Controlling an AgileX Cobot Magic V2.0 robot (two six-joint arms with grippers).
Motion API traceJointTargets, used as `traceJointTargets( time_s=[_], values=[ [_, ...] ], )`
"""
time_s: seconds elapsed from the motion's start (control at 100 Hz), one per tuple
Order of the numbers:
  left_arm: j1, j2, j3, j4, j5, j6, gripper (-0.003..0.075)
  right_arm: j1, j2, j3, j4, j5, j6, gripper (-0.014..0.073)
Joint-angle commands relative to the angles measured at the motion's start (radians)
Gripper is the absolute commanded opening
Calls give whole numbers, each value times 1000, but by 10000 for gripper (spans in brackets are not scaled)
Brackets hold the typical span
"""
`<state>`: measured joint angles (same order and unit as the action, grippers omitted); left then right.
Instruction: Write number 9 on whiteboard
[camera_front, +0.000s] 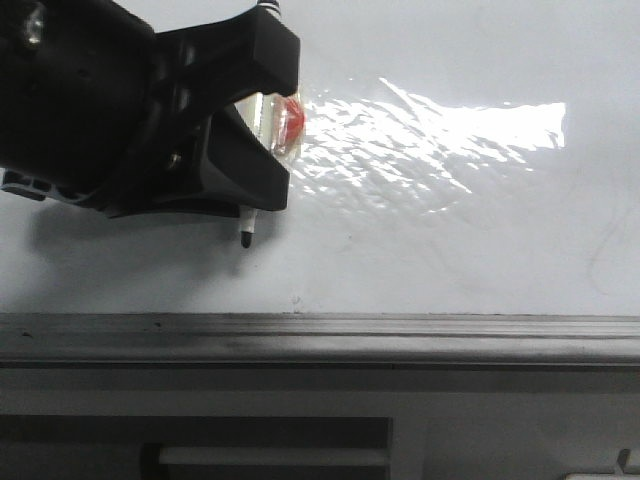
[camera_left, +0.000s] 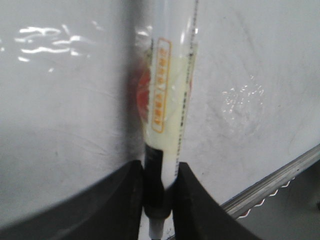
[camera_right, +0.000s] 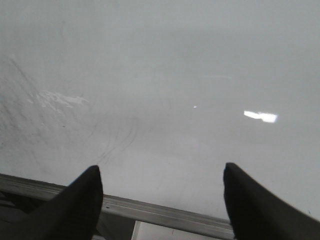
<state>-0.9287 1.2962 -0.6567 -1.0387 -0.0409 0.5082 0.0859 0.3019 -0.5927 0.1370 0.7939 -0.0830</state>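
Note:
The whiteboard (camera_front: 450, 250) fills most of the front view, glossy white with faint grey smudges and a bright glare patch. No black number 9 shows on it. My left gripper (camera_front: 262, 120) is shut on a marker (camera_left: 167, 115), white-bodied with an orange label and a black neck. The marker's black tip (camera_front: 246, 238) points down, just over the board near its near rail; I cannot tell if it touches. My right gripper (camera_right: 162, 172) is open and empty over the board's edge. The right gripper does not show in the front view.
A grey metal rail (camera_front: 400, 338) runs along the board's near edge, also in the left wrist view (camera_left: 275, 182) and right wrist view (camera_right: 165, 212). Below it is a dark recessed panel (camera_front: 200, 435). Faint curved smudges (camera_right: 117, 140) mark the board.

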Motion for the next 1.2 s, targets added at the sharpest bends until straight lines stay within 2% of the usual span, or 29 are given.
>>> traceJointTargets(
  time_s=[0.0, 0.07, 0.23, 0.31, 0.42, 0.6, 0.83, 1.19],
  values=[
    [0, -45, -26, 41, -2, 5, -20, 26, 19, -31, 25, -65, -5, 451],
    [0, -89, -26, 154, 98, 5, -20, 60, 19, -31, 88, -61, -51, 451],
    [0, -213, -24, 422, 332, 48, -20, 140, 50, -31, 378, 9, -413, 451],
    [0, -276, -24, 431, 427, 190, -20, 176, 92, -31, 521, 64, -611, 451],
    [0, -362, -24, 396, 528, 391, -20, 229, 159, -31, 687, 90, -796, 451],
    [0, -402, -24, 373, 614, 510, -20, 320, 300, -33, 862, 85, -1041, 451],
    [0, -395, -24, 327, 599, 555, -20, 474, 502, -107, 889, 5, -1150, 451],
    [0, -395, -24, 328, 605, 555, -20, 725, 720, -201, 891, -269, -1163, 451]
  ],
)
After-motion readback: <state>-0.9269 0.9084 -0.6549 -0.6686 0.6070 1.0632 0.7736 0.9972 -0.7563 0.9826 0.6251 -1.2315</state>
